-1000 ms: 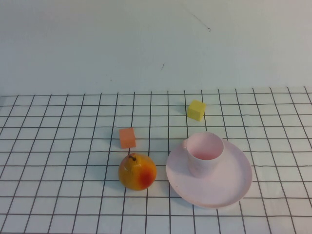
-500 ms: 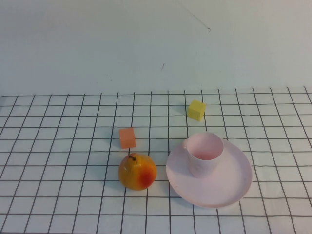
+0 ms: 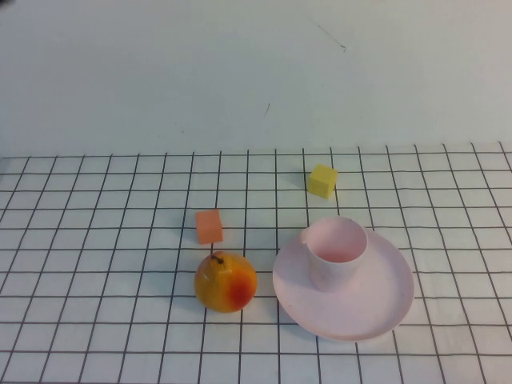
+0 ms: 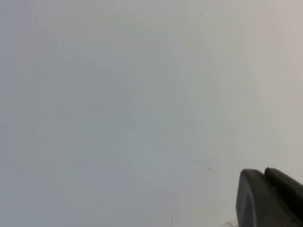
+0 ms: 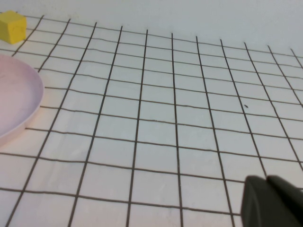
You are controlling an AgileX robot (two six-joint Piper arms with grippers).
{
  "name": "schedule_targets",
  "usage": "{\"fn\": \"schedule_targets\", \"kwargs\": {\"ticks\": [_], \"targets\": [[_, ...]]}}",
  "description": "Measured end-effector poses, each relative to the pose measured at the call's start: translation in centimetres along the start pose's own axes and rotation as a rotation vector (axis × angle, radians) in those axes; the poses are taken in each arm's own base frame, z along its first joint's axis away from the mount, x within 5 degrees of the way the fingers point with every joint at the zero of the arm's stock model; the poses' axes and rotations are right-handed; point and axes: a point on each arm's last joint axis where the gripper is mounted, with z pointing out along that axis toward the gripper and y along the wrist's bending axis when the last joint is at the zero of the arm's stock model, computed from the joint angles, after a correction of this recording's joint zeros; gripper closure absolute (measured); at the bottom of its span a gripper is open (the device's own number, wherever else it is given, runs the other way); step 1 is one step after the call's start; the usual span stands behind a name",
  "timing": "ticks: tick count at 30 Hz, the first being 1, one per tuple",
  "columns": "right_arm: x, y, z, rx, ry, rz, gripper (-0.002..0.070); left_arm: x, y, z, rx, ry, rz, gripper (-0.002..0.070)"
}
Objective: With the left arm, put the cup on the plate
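Cup (image 3: 336, 250) stands upright inside the plate (image 3: 384, 308) on the gridded tabletop (image 3: 96, 320), so the task looks done, which fits the left hand (image 4: 272, 198) pressed together, facing the wall, and the right hand (image 5: 272, 203), also shut, low beside the plate.

A plain pale wall (image 3: 240, 72) rises behind the grid-lined, seemingly cloth-covered table (image 3: 96, 320).

Gridded table (image 3: 96, 320): plate (image 3: 384, 308), pear (image 3: 226, 281), blocks.
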Motion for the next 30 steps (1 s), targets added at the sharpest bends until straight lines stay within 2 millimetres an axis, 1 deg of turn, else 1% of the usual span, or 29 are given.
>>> {"fn": "schedule_targets", "kwargs": {"ticks": [2, 5, 8, 11, 15, 17, 21, 24, 26, 28, 30], "targets": [[0.0, 0.0, 0.0, 0.000, 0.000, 0.000, 0.0678, 2.6, 0.3, -1.7, -0.006, -0.006, 0.002, 0.0676], [0.0, 0.0, 0.0, 0.000, 0.000, 0.000, 0.0678, 7.8, 0.9, -4.4, -0.029, 0.023, -0.079, 0.0676], [0.0, 0.0, 0.0, 0.000, 0.000, 0.000, 0.0678, 13.1, 1.5, -6.9, -0.098, 0.044, -0.154, 0.0676], [0.0, 0.0, 0.0, 0.000, 0.000, 0.000, 0.0678, 17.1, 1.7, -8.6, -0.159, 0.008, -0.215, 0.0676], [0.0, 0.0, 0.0, 0.000, 0.000, 0.000, 0.0678, 20.6, 1.8, -10.3, -0.236, -0.067, -0.227, 0.0676], [0.0, 0.0, 0.0, 0.000, 0.000, 0.000, 0.0678, 22.4, 1.9, -10.7, -0.284, -0.078, -0.225, 0.0676], [0.0, 0.0, 0.0, 0.000, 0.000, 0.000, 0.0678, 26.4, 2.1, -10.8, -0.366, -0.041, -0.241, 0.0676], [0.0, 0.0, 0.0, 0.000, 0.000, 0.000, 0.0678, 29.5, 2.3, -10.5, -0.410, -0.017, -0.266, 0.0676], [0.0, 0.0, 0.0, 0.000, 0.000, 0.000, 0.0678, 31.2, 2.4, -10.2, -0.431, -0.015, -0.287, 0.0676], [0.0, 0.0, 0.0, 0.000, 0.000, 0.000, 0.0678, 32.0, 2.5, -10.1, -0.451, -0.015, -0.302, 0.0676], [0.0, 0.0, 0.0, 0.000, 0.000, 0.000, 0.0678, 32.2, 2.6, -10.2, -0.477, -0.010, -0.311, 0.0676]]}}
